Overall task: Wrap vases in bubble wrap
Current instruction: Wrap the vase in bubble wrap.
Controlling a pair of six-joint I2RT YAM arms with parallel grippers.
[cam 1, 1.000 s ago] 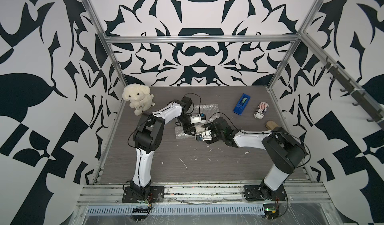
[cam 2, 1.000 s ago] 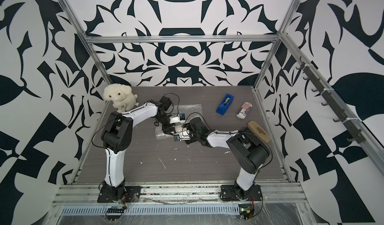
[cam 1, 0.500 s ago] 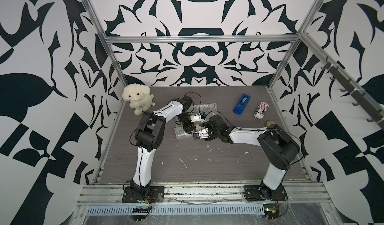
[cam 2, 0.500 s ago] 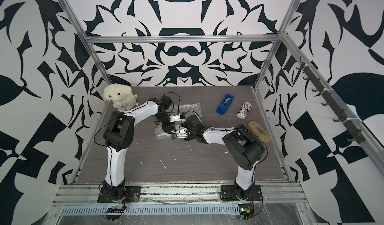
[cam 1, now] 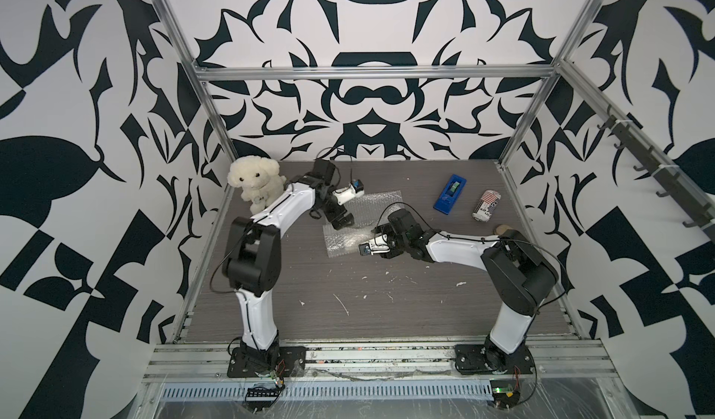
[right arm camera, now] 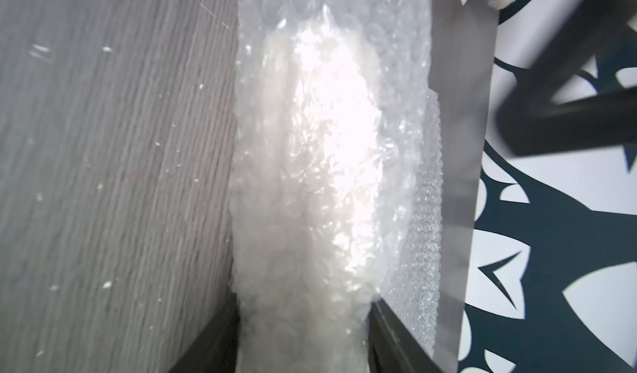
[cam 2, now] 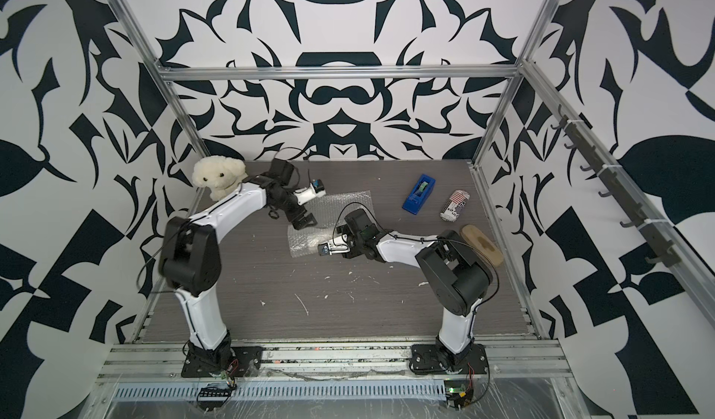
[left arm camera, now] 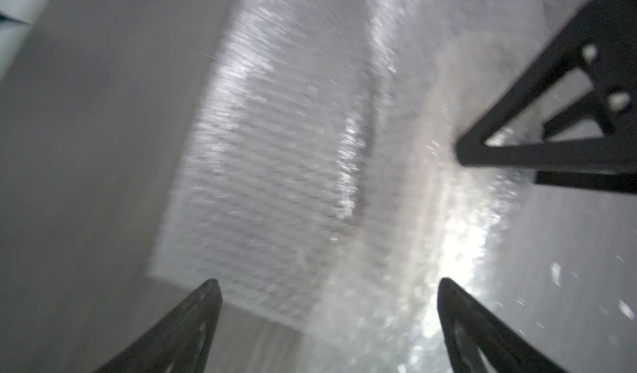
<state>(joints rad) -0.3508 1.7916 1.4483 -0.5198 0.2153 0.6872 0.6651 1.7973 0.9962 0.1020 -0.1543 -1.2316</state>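
The bubble wrap [cam 1: 346, 235] [cam 2: 303, 241] lies mid-table, its near part folded over the vase and the rest flat behind it. The vase shows only as a cream shape [right arm camera: 327, 147] through the plastic and as a pale band [left arm camera: 413, 216] in the left wrist view. My right gripper [right arm camera: 303, 305] reaches in from the right, its jaws pressed against both sides of the wrapped vase. In both top views its fingertips are hidden under its wrist [cam 1: 371, 245] [cam 2: 329, 247]. My left gripper [left arm camera: 329, 285] [cam 1: 342, 221] [cam 2: 305, 221] hangs open well above the left end of the wrap, with nothing between its fingers.
A cream plush dog [cam 1: 255, 181] sits at the back left corner. A blue tape dispenser [cam 1: 449, 193] and a red-striped white can [cam 1: 486, 204] lie at the back right, with a tan wooden piece [cam 2: 481, 245] by the right rail. White scraps [cam 1: 340, 305] dot the front.
My left gripper has opened wide and drawn back off the wrap. My right gripper has narrowed onto the wrapped vase and shifted slightly left.
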